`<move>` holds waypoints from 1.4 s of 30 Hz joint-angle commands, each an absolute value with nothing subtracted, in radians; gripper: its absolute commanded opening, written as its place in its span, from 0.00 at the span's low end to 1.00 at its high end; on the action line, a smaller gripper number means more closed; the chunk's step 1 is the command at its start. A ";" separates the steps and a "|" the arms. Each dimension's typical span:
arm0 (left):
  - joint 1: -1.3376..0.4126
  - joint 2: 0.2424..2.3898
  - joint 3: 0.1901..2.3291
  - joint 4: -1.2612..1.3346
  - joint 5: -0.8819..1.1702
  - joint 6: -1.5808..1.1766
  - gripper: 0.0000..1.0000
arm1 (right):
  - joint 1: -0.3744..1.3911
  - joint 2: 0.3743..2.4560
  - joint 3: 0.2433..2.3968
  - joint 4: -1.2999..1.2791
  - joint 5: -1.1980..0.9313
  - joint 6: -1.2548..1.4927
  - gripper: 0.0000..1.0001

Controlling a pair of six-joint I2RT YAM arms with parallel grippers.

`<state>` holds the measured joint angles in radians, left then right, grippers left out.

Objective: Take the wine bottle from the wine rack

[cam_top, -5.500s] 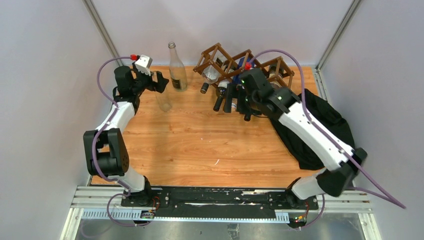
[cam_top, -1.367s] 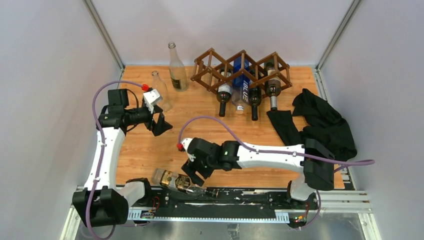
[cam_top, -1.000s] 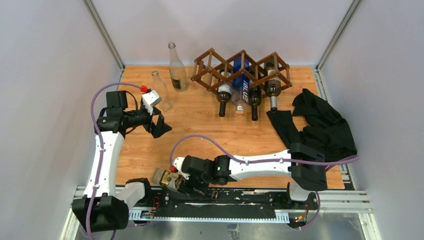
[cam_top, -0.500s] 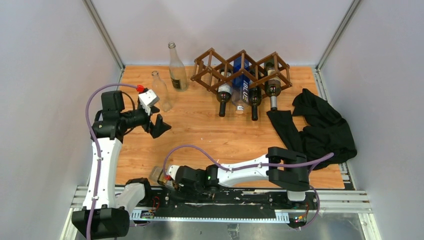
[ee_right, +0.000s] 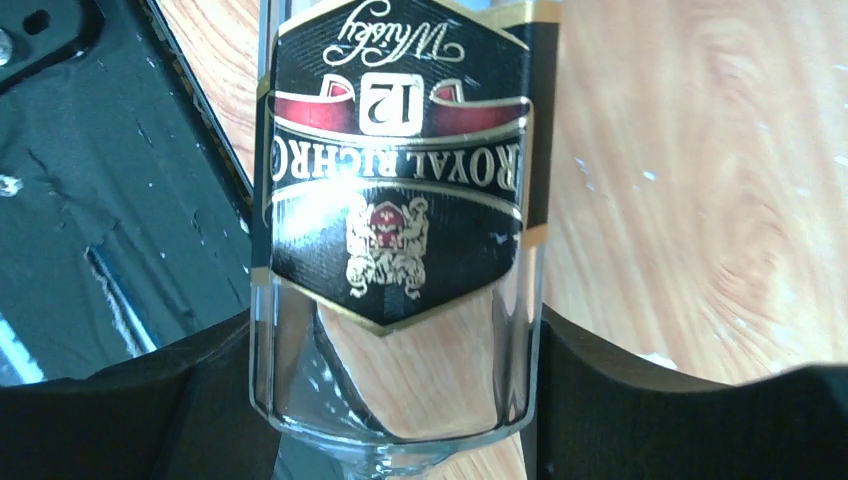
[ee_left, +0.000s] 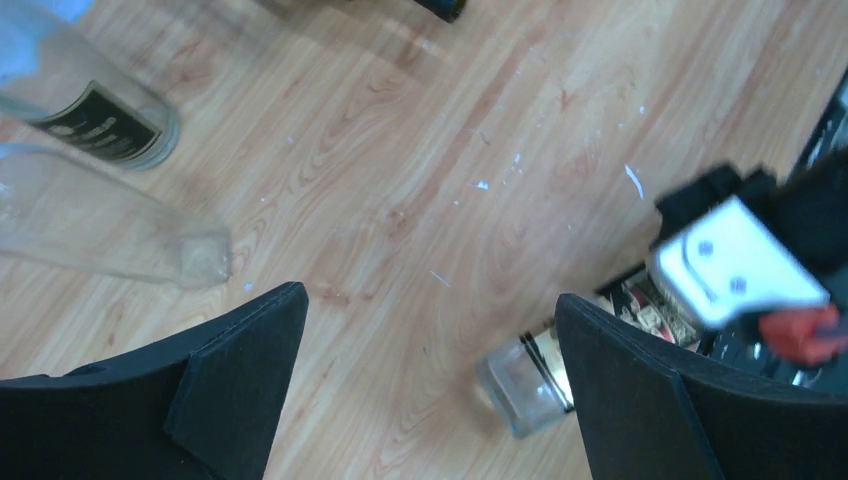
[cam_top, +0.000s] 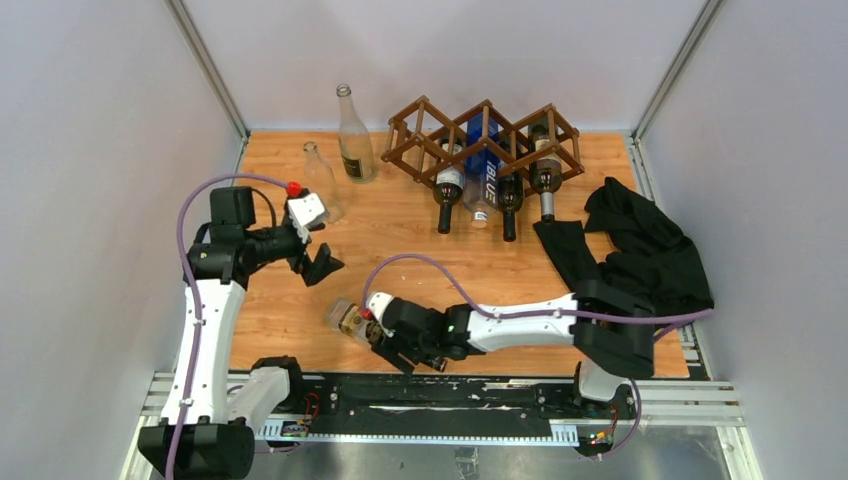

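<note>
The wine bottle (cam_top: 350, 320), clear and square with a black whisky label (ee_right: 395, 200), lies low over the table's front part. My right gripper (cam_top: 385, 340) is shut on its body, one pad on each side (ee_right: 395, 400). Its glass base also shows in the left wrist view (ee_left: 525, 385). The dark brown wine rack (cam_top: 487, 104) stands at the back with several bottles (cam_top: 447, 195) in its cells. Over the left of the table my left gripper (cam_top: 322, 262) hangs wide open and holds nothing (ee_left: 430, 297).
Two clear bottles (cam_top: 352, 135) (cam_top: 318, 180) stand at the back left, near the left gripper. A black cloth (cam_top: 640, 250) lies on the right side. The black base rail (cam_top: 430, 390) runs along the near edge, close to the held bottle.
My right arm has carried the bottle from the front edge a little farther onto the table and to the right. The left gripper moved a good way nearer, still open.
</note>
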<state>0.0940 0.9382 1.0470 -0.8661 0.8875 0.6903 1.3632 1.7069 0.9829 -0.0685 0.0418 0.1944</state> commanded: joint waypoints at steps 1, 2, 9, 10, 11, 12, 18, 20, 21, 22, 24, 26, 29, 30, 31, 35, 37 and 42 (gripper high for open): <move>-0.014 0.927 1.021 -1.021 0.821 0.914 1.00 | 1.331 1.551 0.947 -0.043 -0.036 0.200 0.00; -0.037 0.924 1.013 -1.035 0.810 0.938 1.00 | 1.327 1.526 0.940 -0.055 -0.048 0.192 0.00; -0.144 0.911 0.985 -1.093 0.764 1.061 1.00 | 1.284 1.373 0.897 -0.154 -0.110 0.158 0.00; -0.174 0.908 0.978 -1.097 0.764 1.064 1.00 | 1.275 1.355 0.894 -0.163 -0.126 0.157 0.00; -0.192 0.901 0.971 -1.098 0.765 1.062 1.00 | 1.266 1.341 0.894 -0.169 -0.137 0.157 0.00; -0.234 0.893 0.962 -1.098 0.765 1.060 1.00 | 1.261 1.328 0.895 -0.176 -0.143 0.156 0.00; -0.465 0.903 0.944 -1.097 0.720 0.989 1.00 | 1.254 1.299 0.963 -0.235 -0.119 0.121 0.00; -0.507 0.925 0.952 -1.097 0.712 0.965 1.00 | 1.253 1.299 0.994 -0.250 -0.112 0.109 0.00; -0.518 0.937 0.958 -1.098 0.707 0.963 1.00 | 1.253 1.298 1.008 -0.259 -0.110 0.102 0.00; -0.526 0.948 0.964 -1.096 0.701 0.968 1.00 | 1.253 1.296 1.021 -0.262 -0.110 0.098 0.00; -0.534 0.965 0.978 -1.097 0.690 0.986 1.00 | 1.253 1.296 1.045 -0.271 -0.112 0.089 0.00; -0.538 0.985 0.988 -1.097 0.687 0.994 1.00 | 1.253 1.297 1.070 -0.281 -0.109 0.081 0.00; -0.544 1.011 0.995 -1.097 0.697 0.998 1.00 | 1.253 1.293 1.103 -0.291 -0.115 0.074 0.00; -0.545 1.019 0.995 -1.097 0.703 0.994 1.00 | 1.253 1.290 1.115 -0.293 -0.116 0.075 0.00; -0.544 1.022 0.994 -1.097 0.706 0.992 1.00 | 1.253 1.286 1.122 -0.292 -0.115 0.075 0.00; -0.545 1.029 0.980 -1.096 0.716 0.980 1.00 | 1.253 1.268 1.144 -0.291 -0.104 0.067 0.00; -0.545 1.019 0.968 -1.097 0.719 0.988 1.00 | 1.253 1.255 1.148 -0.288 -0.082 0.065 0.00; -0.544 0.982 0.975 -1.055 0.732 0.909 1.00 | 1.253 1.201 1.106 -0.238 -0.073 0.091 0.00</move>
<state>-0.5343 1.0069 0.9836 -1.0702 0.7544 0.9821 1.2560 1.3186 1.0409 -0.4507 -0.0895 0.1009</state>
